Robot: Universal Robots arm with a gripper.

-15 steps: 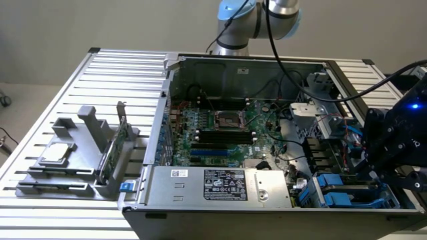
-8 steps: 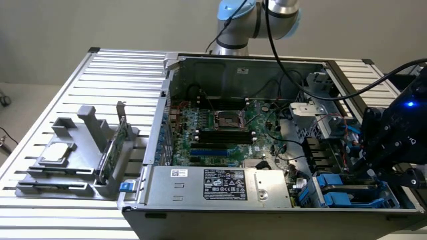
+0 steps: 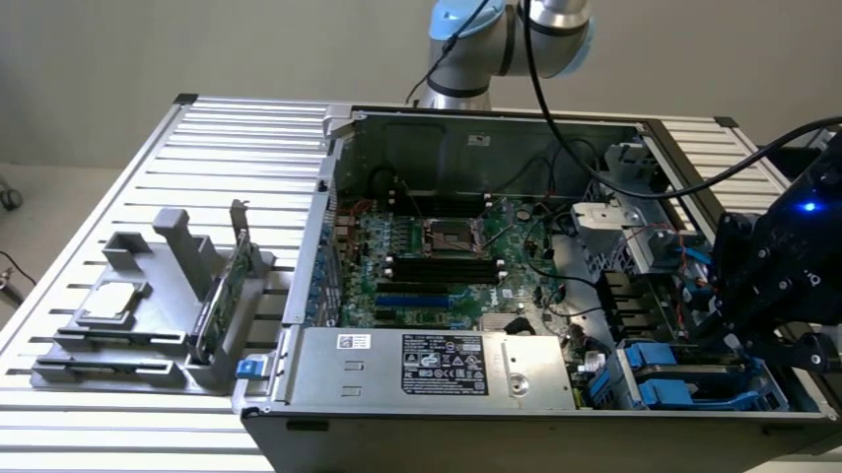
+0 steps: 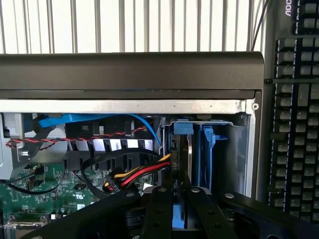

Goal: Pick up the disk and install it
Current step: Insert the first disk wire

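Now seating the disk [image 4: 185, 164] in its bay.
Gripper [image 4: 178, 199] clenched on the disk; I'd keep it square to the case [image 3: 526, 419] wall, pressing evenly.

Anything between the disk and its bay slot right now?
Nothing visible blocks it. The disk stands edge-on, already inside the bay, with the gripper closed on its blue rail. The red, yellow and black cable bundle runs close beside it, not across its path.

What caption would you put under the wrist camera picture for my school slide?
The gripper holds the blue-railed disk upright in the drive bay of the open computer case, beside the cables.
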